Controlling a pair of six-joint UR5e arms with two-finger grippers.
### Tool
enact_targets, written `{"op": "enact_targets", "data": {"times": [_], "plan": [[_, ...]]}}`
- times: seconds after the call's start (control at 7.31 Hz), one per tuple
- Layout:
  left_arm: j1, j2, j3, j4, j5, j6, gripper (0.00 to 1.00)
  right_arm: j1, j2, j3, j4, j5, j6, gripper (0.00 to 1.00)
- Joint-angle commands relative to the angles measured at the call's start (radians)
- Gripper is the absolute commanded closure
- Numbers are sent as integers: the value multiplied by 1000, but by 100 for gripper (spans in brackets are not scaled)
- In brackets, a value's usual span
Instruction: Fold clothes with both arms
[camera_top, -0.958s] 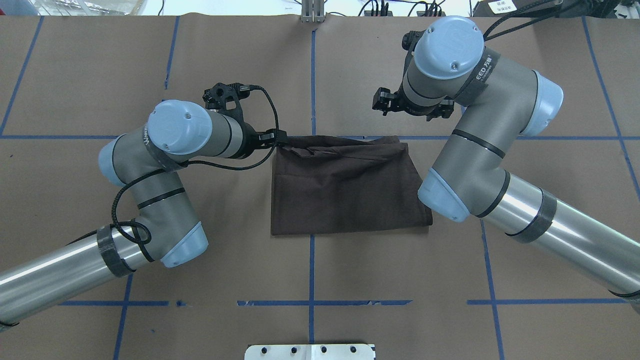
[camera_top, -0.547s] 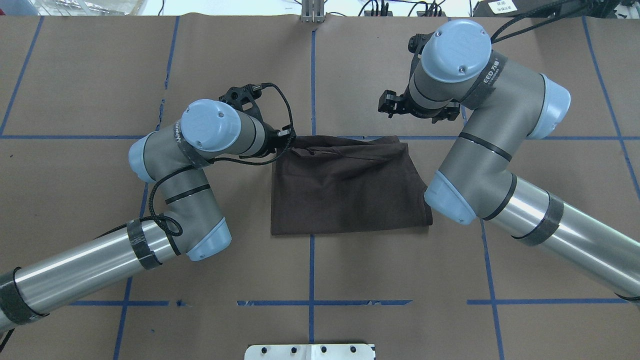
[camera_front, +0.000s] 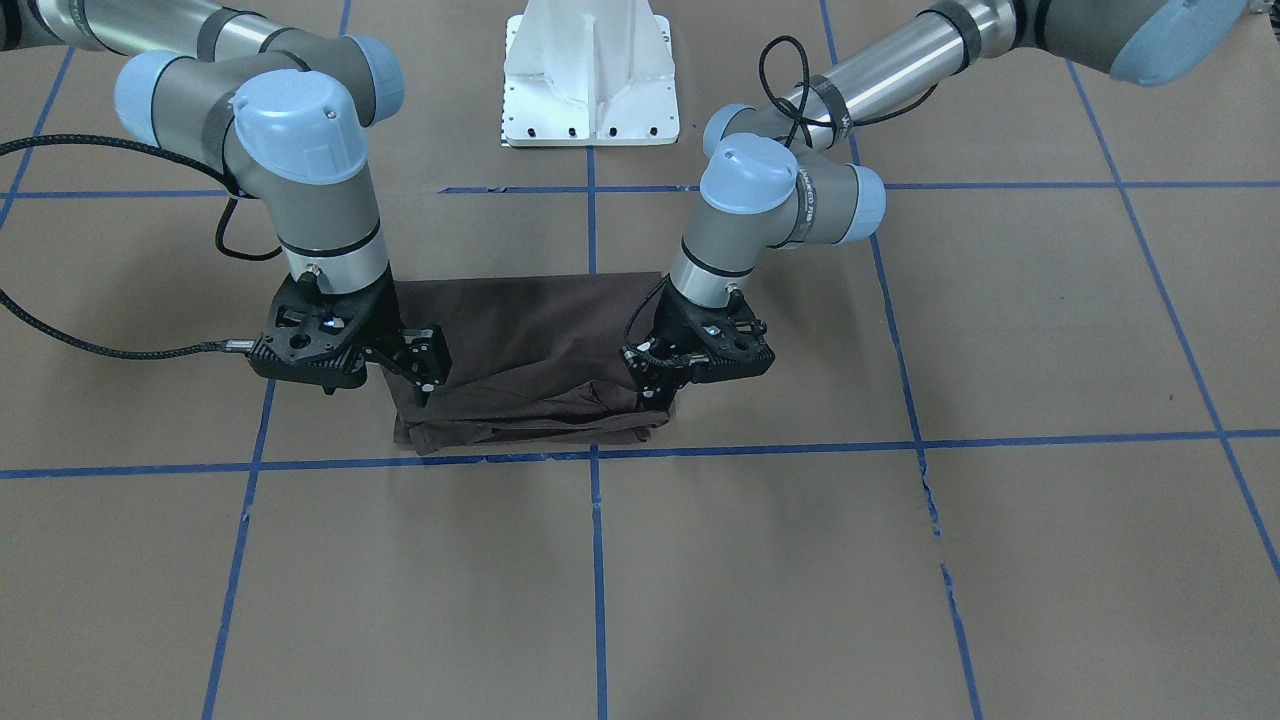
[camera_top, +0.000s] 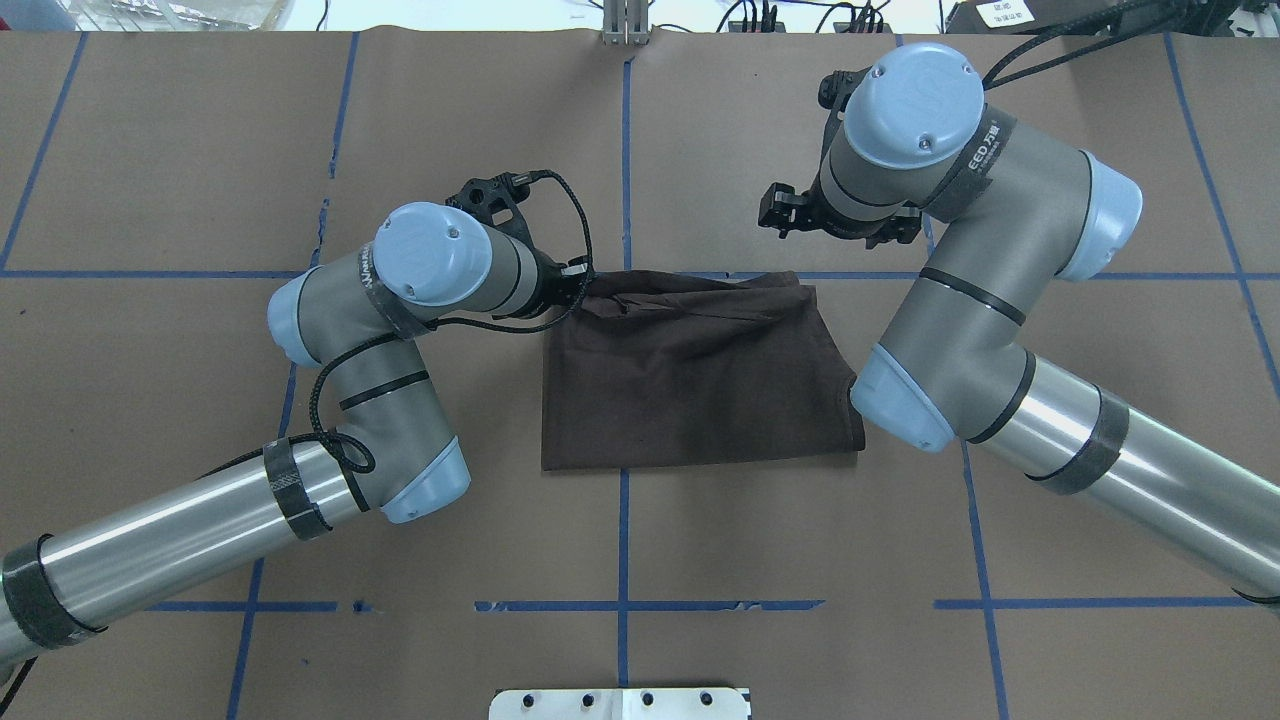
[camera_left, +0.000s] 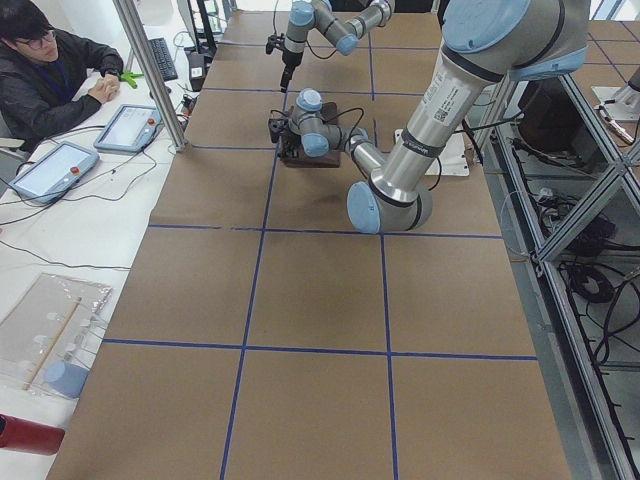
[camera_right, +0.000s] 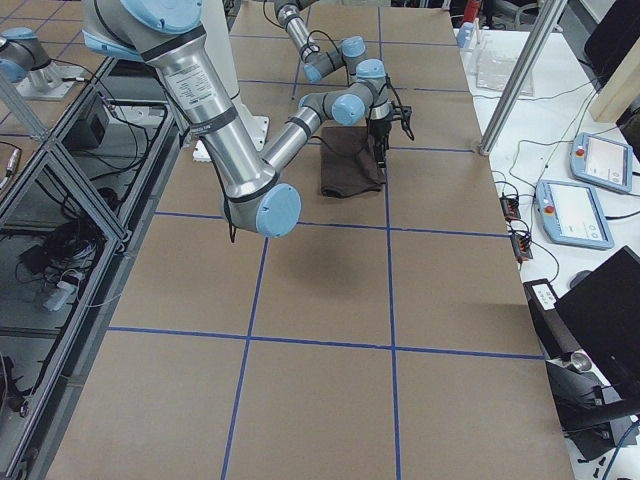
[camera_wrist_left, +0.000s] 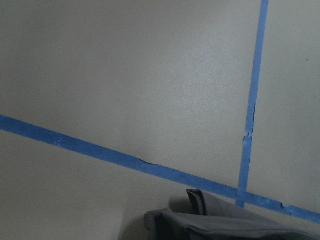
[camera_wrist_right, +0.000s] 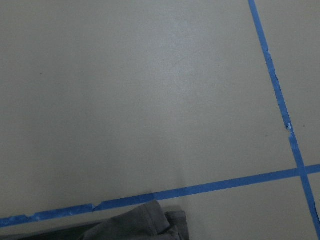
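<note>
The dark brown T-shirt (camera_front: 520, 330) lies folded into a rectangle at the table's middle (camera_top: 690, 380); its logo and tags are hidden. My left gripper (camera_front: 655, 400) points down onto the shirt's far left corner (camera_top: 578, 275); its fingers look close together, and whether they grip cloth does not show. My right gripper (camera_front: 425, 385) hangs well above the far right corner (camera_top: 775, 215), fingers apart and empty. Each wrist view shows only a rumpled shirt corner (camera_wrist_left: 225, 225) (camera_wrist_right: 135, 225) at its bottom edge, without fingers.
Brown paper with blue tape lines (camera_top: 623, 150) covers the table. The white base plate (camera_front: 590, 90) stands at the robot's side. An operator (camera_left: 45, 70) sits with tablets beyond the table's far edge. Black cables (camera_front: 100, 350) trail from the right wrist.
The left arm's elbow and wrist have swung right, bringing the gripper over the shirt's far left corner. The right gripper has shifted slightly right. The shirt has kept its shape.
</note>
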Motion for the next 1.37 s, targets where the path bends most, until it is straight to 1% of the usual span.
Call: {"op": "enact_targets", "data": {"times": [0.0,0.14,0.27,0.41,0.55,0.68,0.82,0.96,1.09,1.23], "plan": [[-45,-1,33,0,1,60,100,-1,-2,5,1,0,1,0],[-73,1,63,0,1,100,100,-1,-2,7,1,1,1,0],[-84,1,70,0,0,103,100,-2,-2,7,1,1,1,0],[-89,2,70,-2,0,131,65,-2,-2,7,1,5,1,0],[-92,5,64,1,-2,257,1,-2,-2,8,1,6,1,0],[-114,11,48,6,-11,299,0,-1,-2,10,1,12,0,0],[-130,49,-15,13,-20,371,0,1,-15,39,-2,32,0,0],[-159,153,-132,29,-58,481,0,17,-64,87,-11,69,-38,0],[-202,242,-263,94,-101,611,0,77,-139,146,-16,134,-166,0],[-229,339,-401,165,-118,713,0,141,-222,195,-29,184,-292,0]]}}
